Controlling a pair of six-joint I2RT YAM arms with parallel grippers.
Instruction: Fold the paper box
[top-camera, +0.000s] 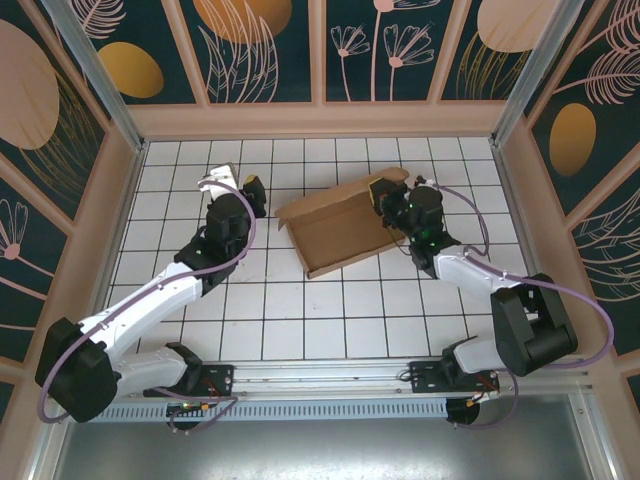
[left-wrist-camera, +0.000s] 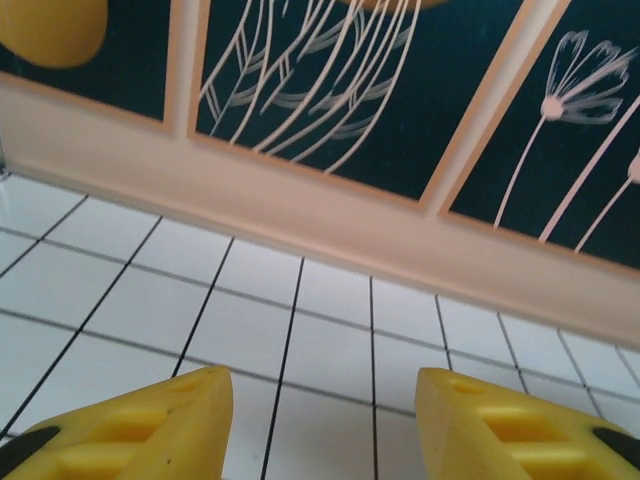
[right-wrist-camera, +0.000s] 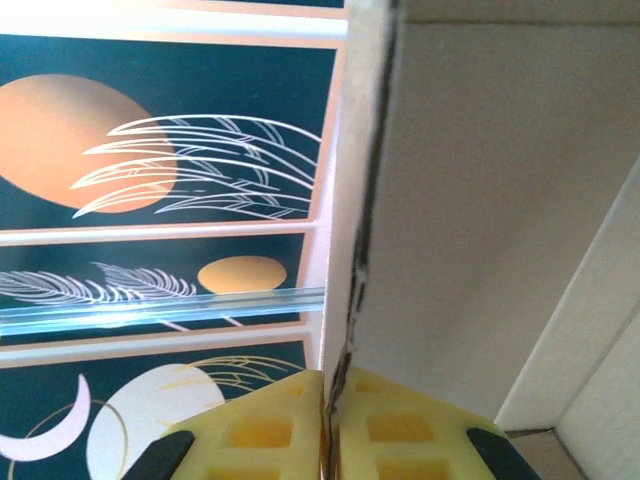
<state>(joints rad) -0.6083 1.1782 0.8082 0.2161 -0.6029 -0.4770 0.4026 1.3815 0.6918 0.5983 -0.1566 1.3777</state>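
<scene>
Pincer at right clamps paper box.

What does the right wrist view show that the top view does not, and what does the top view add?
Right wrist view: the right pincer closed on a thin edge of the cardboard box, seen close up. Top view: the whole shallow box lying on the tiled table, and the left pincer apart from the box, further left in the picture. Both: the right pincer at the box.
</scene>
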